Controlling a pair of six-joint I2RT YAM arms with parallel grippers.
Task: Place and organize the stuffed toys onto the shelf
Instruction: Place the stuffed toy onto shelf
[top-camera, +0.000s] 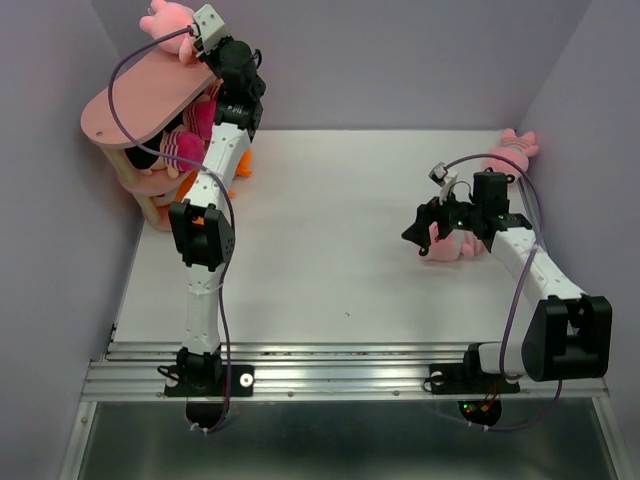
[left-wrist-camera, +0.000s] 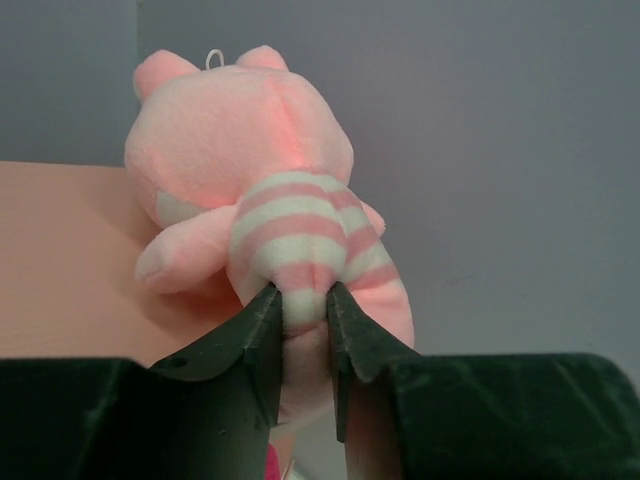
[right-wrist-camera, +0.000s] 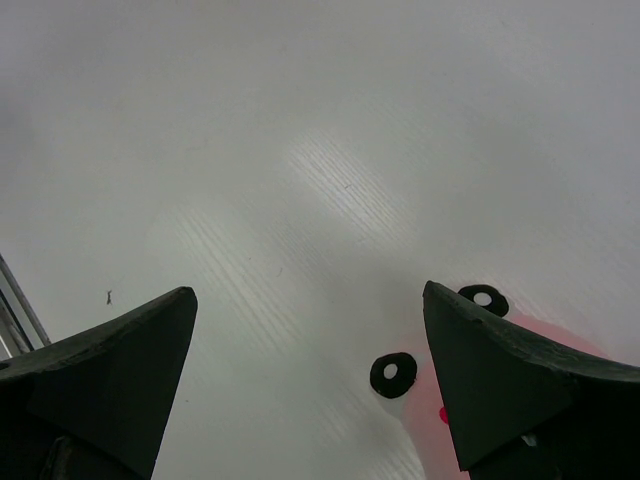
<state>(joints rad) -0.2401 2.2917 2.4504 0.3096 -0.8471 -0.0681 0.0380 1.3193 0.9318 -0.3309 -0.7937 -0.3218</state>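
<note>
Plush-toy sorting scene with two robot arms at a white table (top-camera: 330, 260). The left gripper (left-wrist-camera: 303, 295) reaches up to the top board of the pink shelf (top-camera: 140, 105) in the far-left corner. Its two dark fingers are closed on the striped rump of a pink striped toy (left-wrist-camera: 250, 150).

The toy lies straight ahead of that claw. Its long axis runs away from the fingers toward the back wall, with its head farthest off. It rests at the board's edge: the board shows under its left side only, and its right side seems to hang past the rim. Releasing it safely probably calls for no shift leftward over the board first.

More toys (top-camera: 185, 145) fill the lower tiers.

The right gripper (right-wrist-camera: 308, 292) hangs low over the table with its fingers spread wide and nothing between them. A second pink toy (top-camera: 438, 248) lies just beside its right finger. A third pink toy (top-camera: 512, 150) lies by the right wall, nearer the right arm.
</note>
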